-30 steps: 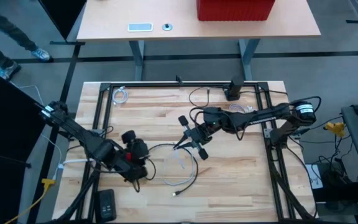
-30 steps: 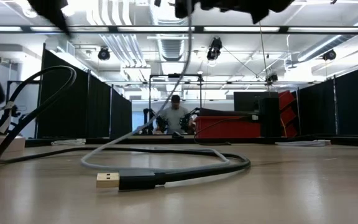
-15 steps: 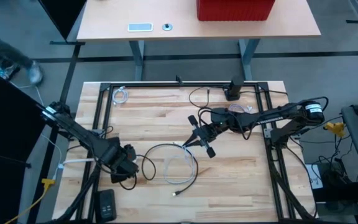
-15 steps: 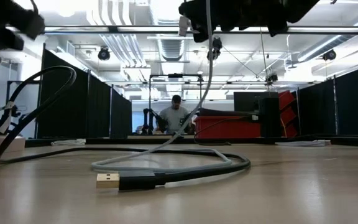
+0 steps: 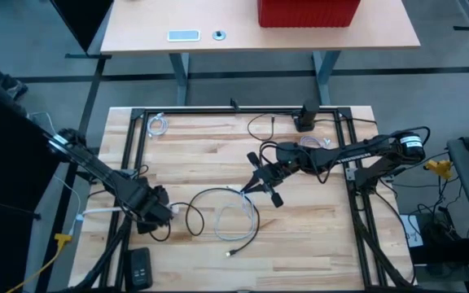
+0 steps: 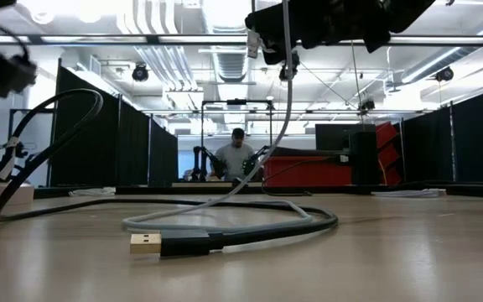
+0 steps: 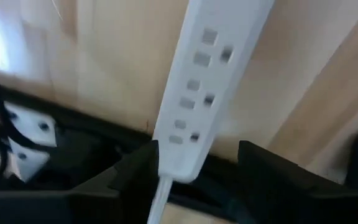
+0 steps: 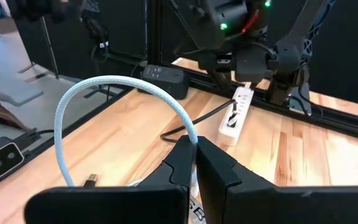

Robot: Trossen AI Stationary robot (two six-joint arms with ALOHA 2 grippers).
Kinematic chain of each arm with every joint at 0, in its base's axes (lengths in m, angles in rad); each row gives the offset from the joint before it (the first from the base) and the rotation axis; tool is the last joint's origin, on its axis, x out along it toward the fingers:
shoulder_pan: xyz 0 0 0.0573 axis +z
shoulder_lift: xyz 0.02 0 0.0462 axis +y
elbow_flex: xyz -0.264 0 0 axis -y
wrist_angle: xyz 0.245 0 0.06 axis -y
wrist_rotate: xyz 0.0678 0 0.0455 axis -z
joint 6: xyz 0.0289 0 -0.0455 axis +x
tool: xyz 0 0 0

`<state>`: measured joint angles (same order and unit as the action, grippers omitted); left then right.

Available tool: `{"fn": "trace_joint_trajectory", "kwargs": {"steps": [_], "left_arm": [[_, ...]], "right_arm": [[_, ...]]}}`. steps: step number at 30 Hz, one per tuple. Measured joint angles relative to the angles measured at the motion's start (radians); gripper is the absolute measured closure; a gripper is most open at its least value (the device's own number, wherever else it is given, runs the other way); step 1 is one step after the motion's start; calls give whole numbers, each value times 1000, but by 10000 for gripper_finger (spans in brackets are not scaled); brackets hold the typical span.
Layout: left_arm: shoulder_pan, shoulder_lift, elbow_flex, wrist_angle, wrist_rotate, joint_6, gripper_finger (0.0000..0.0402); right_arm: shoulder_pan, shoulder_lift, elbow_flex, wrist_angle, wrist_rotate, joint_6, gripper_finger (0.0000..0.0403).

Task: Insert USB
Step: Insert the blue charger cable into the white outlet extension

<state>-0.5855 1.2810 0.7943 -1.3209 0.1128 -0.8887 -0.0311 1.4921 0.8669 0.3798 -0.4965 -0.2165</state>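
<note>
- Two arms are at my table (image 5: 316, 244), seen from above: the left arm low at the table's left edge, the right arm reaching in from the right toward the middle.
- My right gripper (image 5: 255, 185) sits above mid-table with its fingers (image 8: 213, 163) pinched tight on a pale cable (image 8: 82, 99); in its wrist view the cable arches up out of the closed fingertips in a loop.
- From the low view, that cable (image 6: 285, 101) hangs down from the raised gripper to the wood, where it coils in a loose ring.
- A separate black cable's free USB plug (image 6: 147, 243), gold-tipped on a dark shell, lies flat on the table at the near edge of the coil, away from both grippers.
- My left gripper (image 5: 159, 210) is beside a white power strip (image 7: 204, 81); its wrist view looks down the strip's length, the strip running between the two dark fingers (image 7: 135, 174), which stand spread and hold nothing.
- Seen from the right wrist, the strip (image 8: 236, 115) lies on the wood just below the left arm.
- A person (image 6: 238, 158) shows far behind the table.
</note>
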Motion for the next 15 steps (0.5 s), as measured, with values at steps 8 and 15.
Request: {"fn": "trace_joint_trajectory", "kwargs": {"steps": [8,15], "left_arm": [[-3,-25,-23,1,66,61,171],[22,-5,-22,14,47,123,169]], "right_arm": [[0,0,0,-18,0,-2,403],[5,0,-6,-39,-1,-2,403]]}}
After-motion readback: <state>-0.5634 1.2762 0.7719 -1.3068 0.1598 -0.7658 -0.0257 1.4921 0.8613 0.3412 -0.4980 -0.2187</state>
